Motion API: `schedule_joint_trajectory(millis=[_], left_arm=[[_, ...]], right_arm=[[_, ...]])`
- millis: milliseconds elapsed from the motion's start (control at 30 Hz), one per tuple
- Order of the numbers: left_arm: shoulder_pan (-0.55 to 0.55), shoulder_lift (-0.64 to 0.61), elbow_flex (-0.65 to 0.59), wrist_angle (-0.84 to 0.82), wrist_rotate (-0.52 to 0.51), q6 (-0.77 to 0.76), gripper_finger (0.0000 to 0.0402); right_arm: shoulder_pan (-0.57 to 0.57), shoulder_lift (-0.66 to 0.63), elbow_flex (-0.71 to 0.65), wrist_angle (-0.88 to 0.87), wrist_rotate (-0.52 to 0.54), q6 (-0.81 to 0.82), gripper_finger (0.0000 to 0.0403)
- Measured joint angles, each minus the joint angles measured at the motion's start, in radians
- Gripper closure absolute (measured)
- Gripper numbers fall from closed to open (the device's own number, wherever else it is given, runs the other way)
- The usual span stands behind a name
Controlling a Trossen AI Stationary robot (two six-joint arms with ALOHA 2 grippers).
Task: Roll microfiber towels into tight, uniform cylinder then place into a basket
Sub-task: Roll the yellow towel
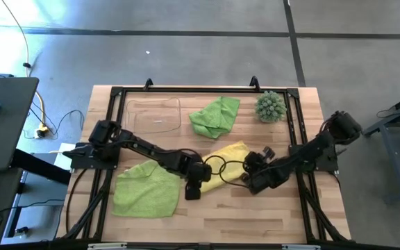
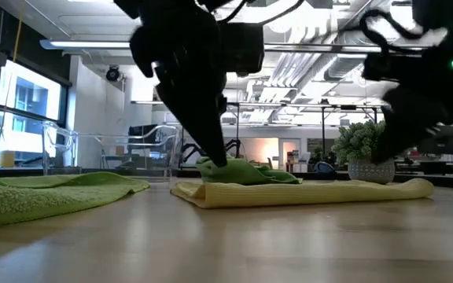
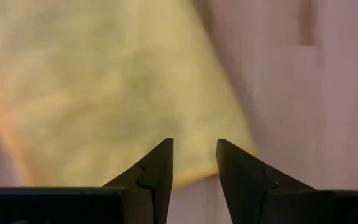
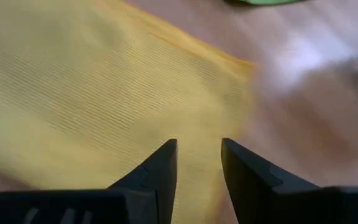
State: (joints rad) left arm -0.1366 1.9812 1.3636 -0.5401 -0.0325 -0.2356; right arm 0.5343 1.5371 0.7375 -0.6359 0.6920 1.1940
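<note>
The yellow towel (image 1: 226,163) lies flat on the table's middle, folded over into a low strip (image 2: 305,191). My left gripper (image 1: 194,186) is open a little above the towel's near left end (image 3: 194,144), fingers pointing down (image 2: 215,157). My right gripper (image 1: 253,171) is open just above the towel's right part (image 4: 199,143). One lime green towel (image 1: 146,189) lies spread at the near left. The other (image 1: 215,117) lies crumpled at the far middle. The clear basket (image 1: 155,114) stands at the far left.
A spiky green ball plant (image 1: 270,106) in a pot stands at the far right. A black frame (image 1: 186,90) runs round the table's edges. Bare wood shows along the near edge (image 1: 242,215).
</note>
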Motion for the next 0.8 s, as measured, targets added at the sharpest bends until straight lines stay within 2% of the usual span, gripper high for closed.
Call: schedule_joint_trajectory(millis=[100, 200, 367, 600, 700, 800], left_arm=[[0.026, -0.001, 0.005, -0.025, -0.064, 0.045, 0.0289], [0.062, -0.001, 0.000, -0.051, -0.114, 0.056, 0.0289], [0.115, -0.001, -0.051, -0.032, -0.106, 0.046, 0.0289], [0.105, -0.006, -0.127, -0.010, -0.060, -0.045, 0.0289], [0.070, -0.008, -0.137, 0.002, -0.046, -0.099, 0.0289], [0.021, -0.007, -0.138, 0.053, 0.009, -0.155, 0.0289]], right_arm=[[0.022, 0.006, 0.000, 0.178, -0.006, 0.049, 0.0286], [0.046, 0.053, 0.000, 0.344, 0.039, 0.048, 0.0286], [0.060, 0.166, 0.000, 0.511, 0.079, 0.093, 0.0286], [0.048, 0.248, 0.001, 0.454, 0.058, 0.129, 0.0286], [0.033, 0.249, 0.002, 0.381, 0.066, 0.073, 0.0286], [0.013, 0.242, 0.002, 0.328, 0.076, -0.035, 0.0286]])
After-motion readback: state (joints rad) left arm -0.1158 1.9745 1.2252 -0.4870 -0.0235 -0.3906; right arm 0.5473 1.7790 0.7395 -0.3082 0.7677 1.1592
